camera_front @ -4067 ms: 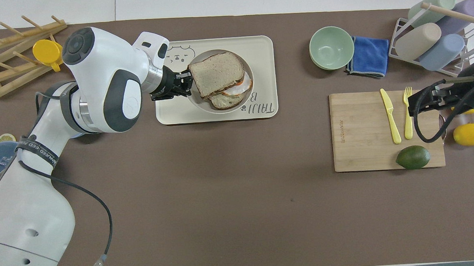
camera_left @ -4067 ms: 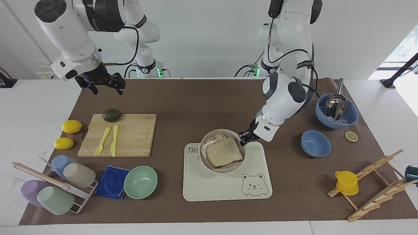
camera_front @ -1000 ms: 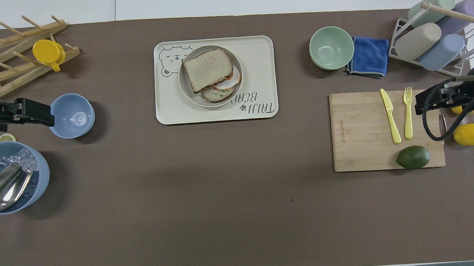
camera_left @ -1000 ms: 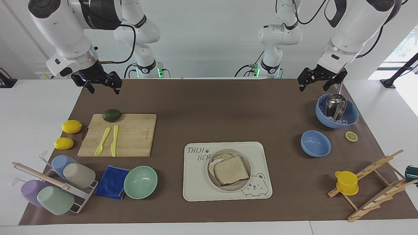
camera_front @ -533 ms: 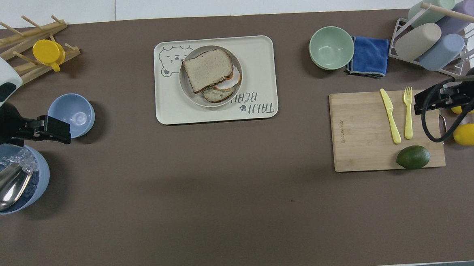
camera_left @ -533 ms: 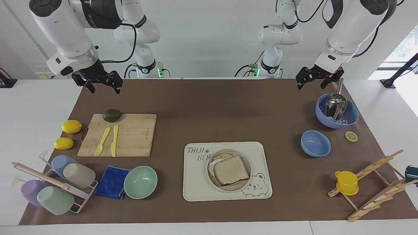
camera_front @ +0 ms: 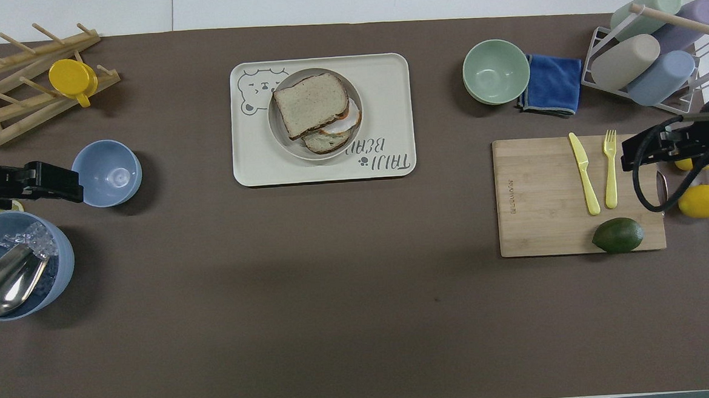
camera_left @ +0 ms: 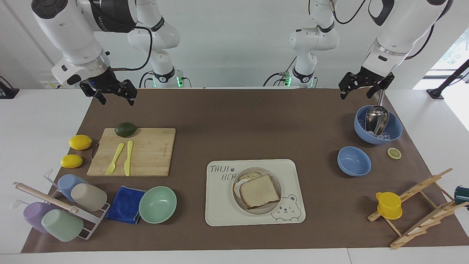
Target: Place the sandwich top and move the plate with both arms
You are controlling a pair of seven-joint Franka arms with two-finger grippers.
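Note:
The sandwich top [camera_left: 259, 191] [camera_front: 312, 104] lies on the lower slice, whose egg white peeks out on the side nearer the robots. Both sit on the round beige plate [camera_left: 264, 210] [camera_front: 350, 85], which rests on the cream tray [camera_left: 220, 216] [camera_front: 390, 70] beside its bear drawing. My left gripper [camera_left: 357, 94] [camera_front: 68, 180] hangs open and empty in the air over the mat by the big blue bowl, well away from the plate. My right gripper [camera_left: 117, 99] [camera_front: 631, 154] waits open and empty over the cutting board's end.
At the left arm's end stand a big blue bowl [camera_left: 394, 134] holding ice and a metal scoop, a small blue bowl [camera_left: 354, 161], a lemon slice and a wooden rack with a yellow cup. At the right arm's end are the cutting board [camera_left: 150, 154], an avocado, lemons, a mint-green bowl [camera_left: 157, 204], a blue cloth and a cup rack.
Four seconds ago my left gripper was at the plate's rim; it has since lifted away and the plate sits farther along the tray, by the bear. Over the last second it only drifted slightly.

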